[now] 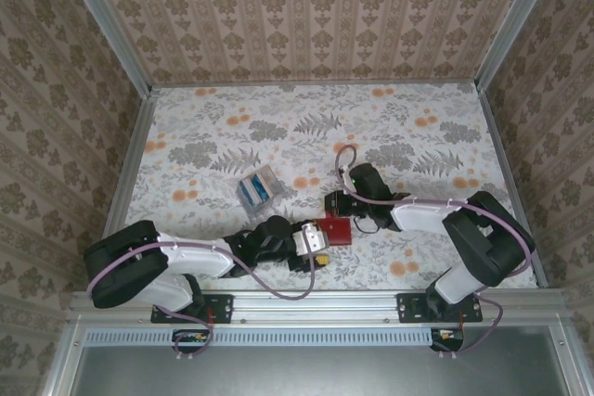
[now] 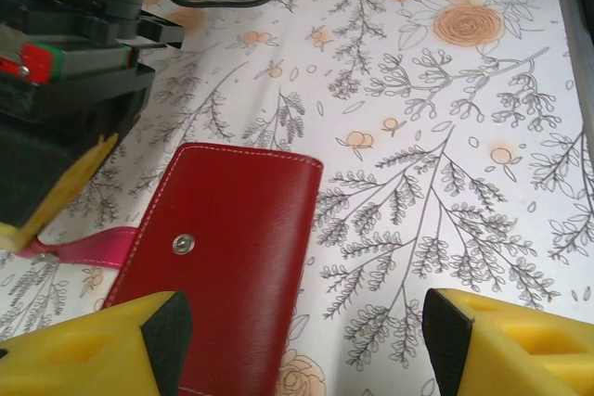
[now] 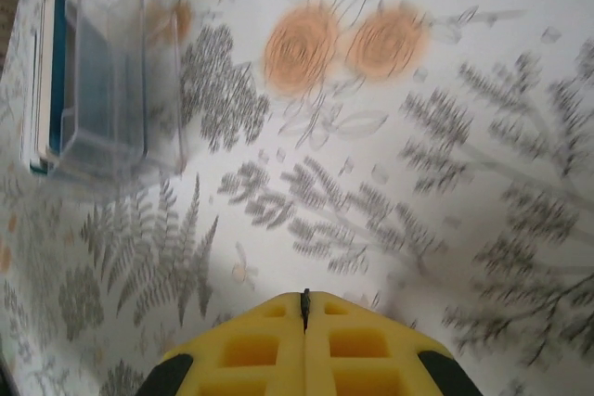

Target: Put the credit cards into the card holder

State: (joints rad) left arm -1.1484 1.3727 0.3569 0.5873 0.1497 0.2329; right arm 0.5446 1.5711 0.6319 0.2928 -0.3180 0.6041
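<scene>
**Closed wallet under my open left jaws, cards waiting in their box**

The table (image 1: 418, 108) carries everything in its near half. My left gripper (image 2: 306, 326) hangs low near the middle of the near edge. Its jaws are spread wide and hold nothing, with one finger over the wallet and the other over bare cloth. My right gripper (image 3: 304, 322) is pressed fully shut just beyond. Whether it pinches anything, I cannot tell.

The card holder (image 2: 232, 248) lies flat and folded shut beneath my left jaws, close to the near edge. I judge it light, with smooth leather that may slide on the cloth. The covers are soft and will flex, so I would take it by a long edge or the spine and pin one cover while the other lifts.

The clear box (image 3: 121, 71) sits farther from the near edge, left of centre. The credit cards (image 3: 48, 81) stand on edge in and beside it. They look thin, stiff and slick, best pinched across the flat faces near an exposed edge.

A pink strap (image 2: 88, 249) trails from the wallet towards my right gripper. The metal snap (image 2: 184, 244) faces up.
</scene>
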